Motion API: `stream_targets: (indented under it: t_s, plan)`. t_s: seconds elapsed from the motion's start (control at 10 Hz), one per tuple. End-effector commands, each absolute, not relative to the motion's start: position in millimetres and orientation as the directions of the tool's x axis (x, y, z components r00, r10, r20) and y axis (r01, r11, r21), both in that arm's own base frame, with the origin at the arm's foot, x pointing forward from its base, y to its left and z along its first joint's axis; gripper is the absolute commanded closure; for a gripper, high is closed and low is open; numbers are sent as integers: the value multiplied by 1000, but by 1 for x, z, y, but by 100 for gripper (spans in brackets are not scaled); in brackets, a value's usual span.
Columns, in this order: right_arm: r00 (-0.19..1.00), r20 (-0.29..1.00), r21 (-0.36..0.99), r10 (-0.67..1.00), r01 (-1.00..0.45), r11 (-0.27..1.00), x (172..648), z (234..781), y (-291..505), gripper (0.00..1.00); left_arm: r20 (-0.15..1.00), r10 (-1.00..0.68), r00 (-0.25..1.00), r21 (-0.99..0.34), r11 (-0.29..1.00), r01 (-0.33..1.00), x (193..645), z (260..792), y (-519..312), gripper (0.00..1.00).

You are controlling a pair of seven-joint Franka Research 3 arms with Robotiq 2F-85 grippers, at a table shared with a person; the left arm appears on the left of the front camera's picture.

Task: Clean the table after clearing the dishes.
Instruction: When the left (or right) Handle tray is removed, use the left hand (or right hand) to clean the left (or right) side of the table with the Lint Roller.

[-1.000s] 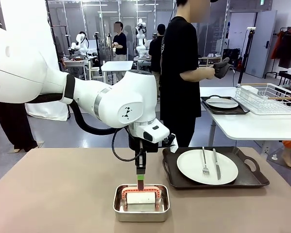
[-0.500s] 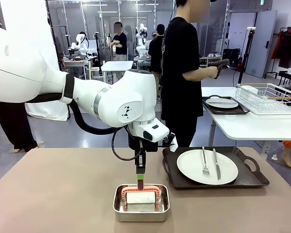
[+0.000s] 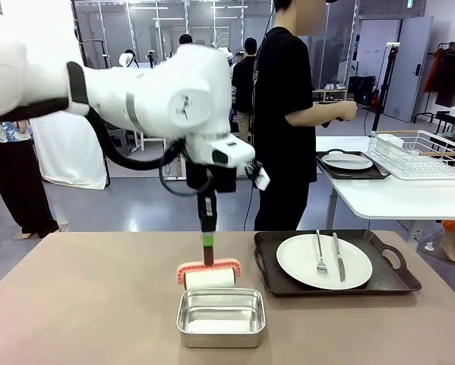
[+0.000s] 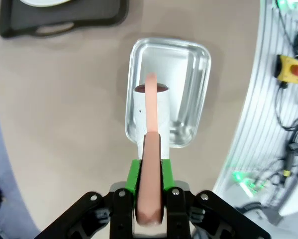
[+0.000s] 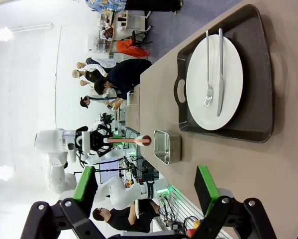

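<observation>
Counted: one pink-handled roller (image 3: 209, 275), one steel pan (image 3: 221, 323), two dark trays, the near tray (image 3: 269, 277) and the far tray (image 3: 330, 173), one white plate on each; one fork (image 3: 320, 255) and one knife (image 3: 338, 258) on the near plate (image 3: 295, 262). The left gripper (image 3: 208, 232) is pointed straight down, clamped on the roller's handle above the pan. The near tray is set on the table (image 3: 83, 304) at the pan's 2 o'clock. The right gripper (image 5: 145, 174) is spread wide, nothing held. The far tray's cutlery cannot be made out.

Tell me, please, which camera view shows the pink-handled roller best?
The front view: the roller shows whole, pink frame and white roll, hanging above the steel pan from the left gripper. The left wrist view looks straight down its handle, foreshortened. The right wrist view shows it small, far off, sideways.
</observation>
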State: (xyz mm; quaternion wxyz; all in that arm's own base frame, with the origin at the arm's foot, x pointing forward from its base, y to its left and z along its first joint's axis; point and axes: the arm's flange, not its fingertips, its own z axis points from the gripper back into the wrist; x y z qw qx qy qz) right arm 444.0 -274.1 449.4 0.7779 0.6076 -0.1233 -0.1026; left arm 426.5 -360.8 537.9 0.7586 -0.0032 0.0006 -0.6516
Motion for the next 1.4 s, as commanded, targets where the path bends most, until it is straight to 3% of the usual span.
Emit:
stream_targets:
  t_s: [0.0,0.3,1.0,1.1,1.3]
  plan:
    - [948,73,970,-309,4,242,443,452,-273,0,9,-947,323,-31,322,946,448,554,-333,100]
    - [948,73,970,-309,4,242,443,452,-273,0,77,-795,602,-45,601,798,470,558,-277,100]
    - [948,73,970,-309,4,242,443,452,-273,0,42,-814,579,-44,577,815,487,560,-265,100]
    - [948,73,970,-309,4,242,443,452,-273,0,46,-806,590,-44,588,807,488,556,-268,79]
    - [948,73,970,-309,4,242,443,452,-273,0,64,-618,784,-196,762,617,515,545,-230,79]
